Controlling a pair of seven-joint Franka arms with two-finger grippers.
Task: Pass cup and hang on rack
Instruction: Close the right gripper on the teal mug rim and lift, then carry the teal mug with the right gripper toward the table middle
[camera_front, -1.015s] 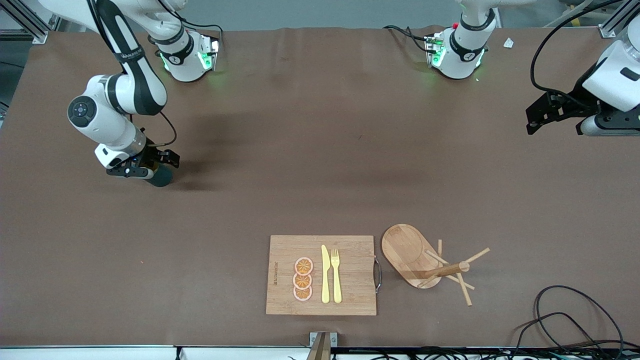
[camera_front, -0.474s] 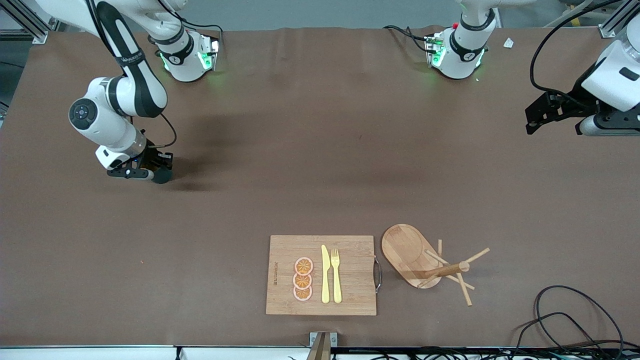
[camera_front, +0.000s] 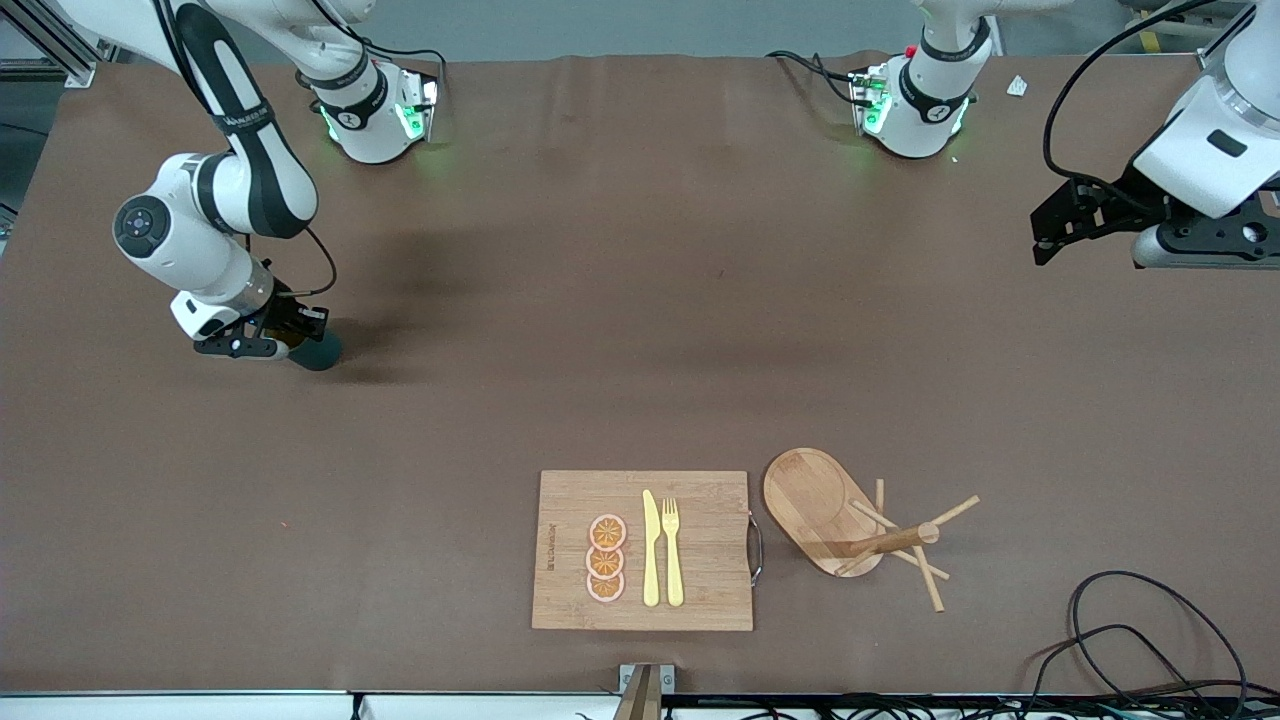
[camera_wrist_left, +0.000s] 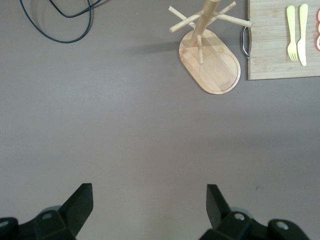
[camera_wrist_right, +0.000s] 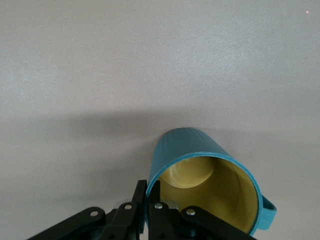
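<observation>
We see the right gripper (camera_wrist_right: 148, 202) clamped on the rim of the ribbed teal cup (camera_front: 318, 350), toward the right arm's end of the brown matte desk (camera_front: 620, 330). The left gripper (camera_wrist_left: 149, 200) hangs spread and empty. The pale wooden rack (camera_front: 860, 530) stands beside a rectangular board (camera_front: 700, 550).

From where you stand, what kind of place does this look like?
Probably a robotics lab set up as a pretend kitchen: two arms bolted to a brown table, a cutting board with toy fruit slices and cutlery, a mug rack, and loose cables at the edge.
</observation>
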